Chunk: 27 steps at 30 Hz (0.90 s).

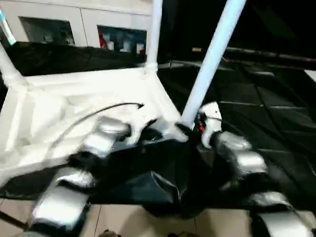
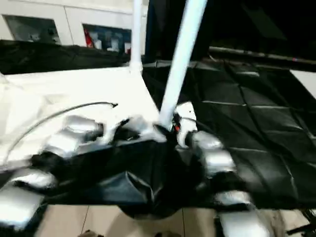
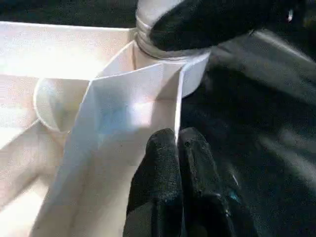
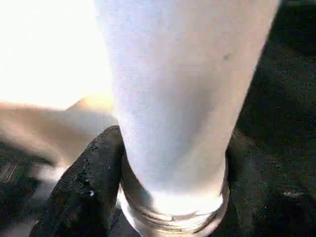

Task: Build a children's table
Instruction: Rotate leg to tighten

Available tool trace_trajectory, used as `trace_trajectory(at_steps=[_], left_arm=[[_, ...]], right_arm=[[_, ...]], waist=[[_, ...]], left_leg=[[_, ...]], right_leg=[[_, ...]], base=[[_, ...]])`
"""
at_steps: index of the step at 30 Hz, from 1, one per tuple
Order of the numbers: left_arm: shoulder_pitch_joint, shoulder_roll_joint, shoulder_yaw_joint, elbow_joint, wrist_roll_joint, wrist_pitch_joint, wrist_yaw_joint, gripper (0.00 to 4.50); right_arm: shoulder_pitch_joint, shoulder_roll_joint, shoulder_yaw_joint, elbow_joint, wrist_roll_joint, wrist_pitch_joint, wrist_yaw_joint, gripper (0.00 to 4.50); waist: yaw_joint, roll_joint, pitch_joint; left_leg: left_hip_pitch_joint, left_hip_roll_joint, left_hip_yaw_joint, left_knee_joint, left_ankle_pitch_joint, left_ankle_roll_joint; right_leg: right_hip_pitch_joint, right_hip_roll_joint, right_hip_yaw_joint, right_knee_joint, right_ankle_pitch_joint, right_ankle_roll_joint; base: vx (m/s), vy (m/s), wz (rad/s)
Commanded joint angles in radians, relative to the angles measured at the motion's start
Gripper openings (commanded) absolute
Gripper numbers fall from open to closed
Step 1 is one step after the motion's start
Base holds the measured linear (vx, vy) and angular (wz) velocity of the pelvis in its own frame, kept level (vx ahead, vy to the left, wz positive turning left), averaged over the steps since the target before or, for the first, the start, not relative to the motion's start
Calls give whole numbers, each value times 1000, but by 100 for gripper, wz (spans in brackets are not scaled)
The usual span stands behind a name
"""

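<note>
The white tabletop (image 1: 74, 113) lies upside down on the black-draped work table, ribs facing up. One leg (image 1: 156, 29) stands in its far right corner socket, and another leg (image 1: 7, 66) rises at the far left. A third leg (image 1: 213, 54) leans to the right out of the near right corner socket (image 3: 190, 74). My right gripper (image 1: 191, 129) is shut on this leg's base, one black finger (image 4: 84, 187) pressed to each side just above the threaded end (image 4: 173, 215). My left gripper (image 3: 177, 145) is shut on the tabletop's rim wall (image 3: 133, 103) beside that corner.
Black cloth (image 1: 256, 113) covers the work table to the right of the tabletop. A thin black cable (image 1: 98, 112) arcs over the tabletop to my left arm. The table's near edge and pale floor tiles (image 1: 123, 222) lie below. White cabinets (image 1: 59, 24) stand behind.
</note>
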Motion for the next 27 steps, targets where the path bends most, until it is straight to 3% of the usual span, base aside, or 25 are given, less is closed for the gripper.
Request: trace_trajectory(at_steps=[1,3,7,8,9,16,18,20,21,22,25,27], left_arm=[[-18,-61,9,22,-3,25,107,0],[-29,-108,-3,31,2,25,136,0],[-29,-132,-14,27,5,13,126,0],[-28,-130,-20,33,10,-5,117,0],[-27,-126,-20,37,12,-9,116,0],[-14,-67,-38,33,21,-44,63,0],[-6,-14,-51,31,31,-95,-2,0],[-1,22,-60,31,37,-126,-44,0],[11,72,-70,25,32,-192,-131,0],[13,79,-72,24,31,-196,-141,0],[25,124,-79,10,18,-232,-224,0],[33,151,-80,-4,3,-252,-283,0]], right_arm=[[7,39,-23,93,14,54,-124,269],[-30,75,-27,140,-2,55,-212,269],[-51,90,-1,156,-34,27,-225,269],[-59,95,3,160,-42,3,-214,324],[-62,95,1,162,-42,-9,-209,338],[-66,59,21,147,-54,-62,-140,382],[-34,14,38,69,-30,-46,-1,382],[-6,-22,58,11,-20,-31,100,382],[36,-78,82,-72,5,-7,233,382],[42,-86,86,-82,7,-4,250,382],[84,-150,123,-153,19,1,370,382],[112,-193,143,-196,25,6,448,382]], waist=[[-10,8,-47],[-13,15,-49],[-11,10,-50],[-10,8,-50],[-9,9,-51],[-8,6,-52],[0,9,-51],[1,5,-53],[5,12,-54],[5,9,-56],[7,13,-61],[9,13,-60]], left_leg=[[24,24,-26,-78,-404,-33],[23,22,-28,-81,-420,-28],[20,21,-23,-82,-402,-9],[17,21,-22,-83,-397,-5],[17,22,-22,-83,-391,-4],[10,24,-19,-85,-358,7],[13,25,-17,-85,-337,23],[8,25,-16,-85,-320,34],[10,27,-17,-85,-309,41],[8,28,-15,-84,-301,44],[3,29,-12,-80,-220,54],[7,32,-10,-79,-211,57]], right_leg=[[22,-62,29,-104,-586,-89],[24,-60,25,-110,-565,-78],[24,-59,28,-110,-499,-89],[26,-59,29,-108,-488,-93],[27,-60,30,-106,-480,-96],[33,-62,33,-99,-442,-113],[33,-61,36,-99,-410,-118],[41,-59,36,-96,-392,-118],[41,-60,36,-94,-378,-128],[42,-61,38,-93,-361,-132],[49,-58,38,-71,-216,-182],[50,-58,39,-66,-177,-213]], base=[[0,0,0],[0,0,0],[0,0,0],[0,0,0],[0,0,0],[0,0,0],[0,0,0],[0,0,0],[0,0,0],[0,0,0],[0,0,0],[0,0,0]])
